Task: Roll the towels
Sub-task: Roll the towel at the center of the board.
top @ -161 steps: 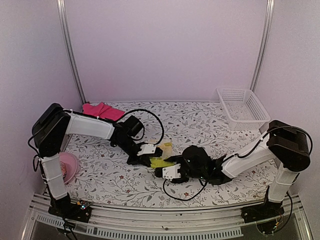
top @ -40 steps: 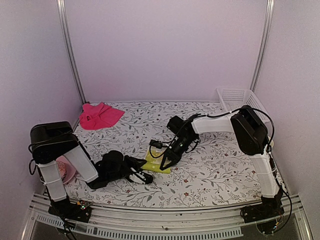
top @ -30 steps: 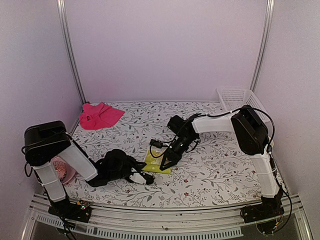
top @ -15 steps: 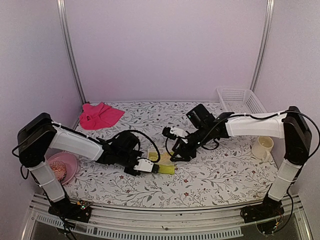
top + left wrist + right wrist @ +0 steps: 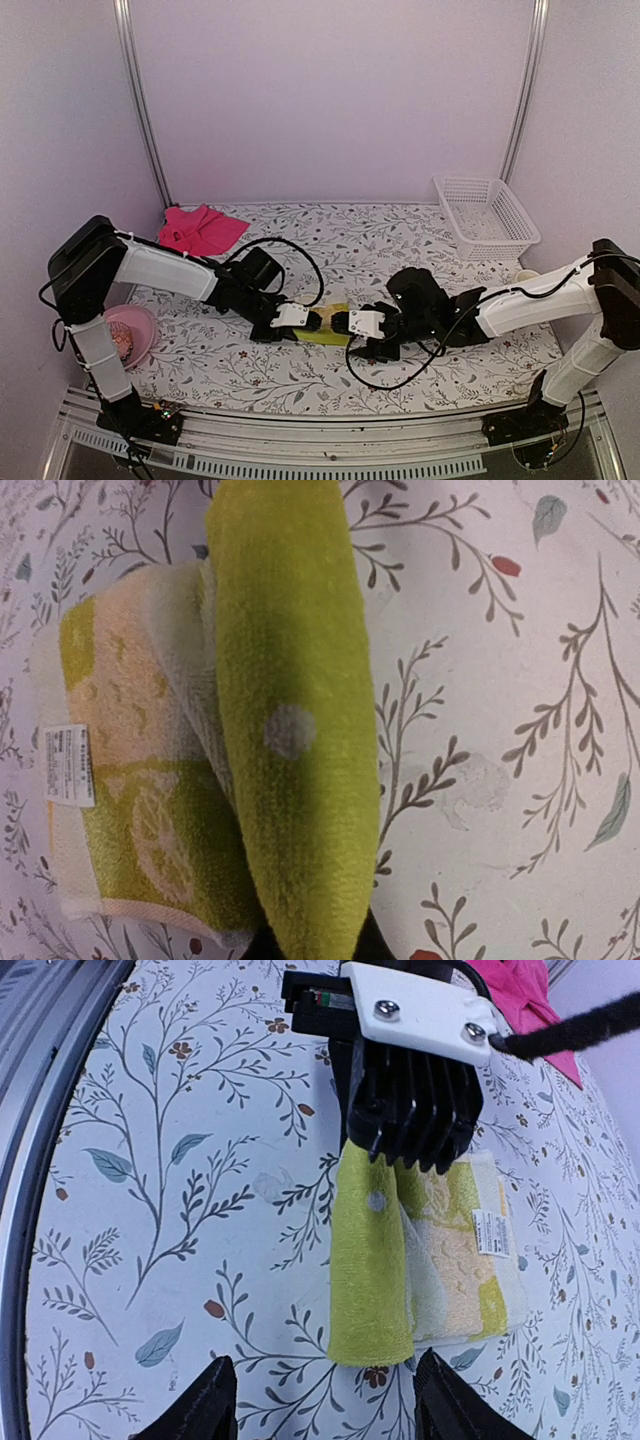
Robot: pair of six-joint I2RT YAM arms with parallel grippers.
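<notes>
Yellow-green towel (image 5: 372,1280) being rolled
Its rolled end is being pinched in the closed left gripper (image 5: 410,1155); the other end, just ahead of the wide-spread, seemingly empty right gripper (image 5: 330,1405), needs gripping next.

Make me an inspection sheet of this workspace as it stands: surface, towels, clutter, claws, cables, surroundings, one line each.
Surface: floral-print table, no spills seen.
Job's things: yellow-green towel mid-table, one edge rolled, the rest flat with its tag showing; pink towel crumpled at the far left, nothing touching it.
Clutter: pink bowl near left, something inside; white basket far right.
Claws: left claw shut on the yellow-green towel's rolled edge; right claw open at the roll's other end, holding nothing.
Cables: black cable arches over the left wrist; second cable loops on the table under the right arm.
Surroundings: pale walls, two metal posts; metal rail along the table's front edge.
</notes>
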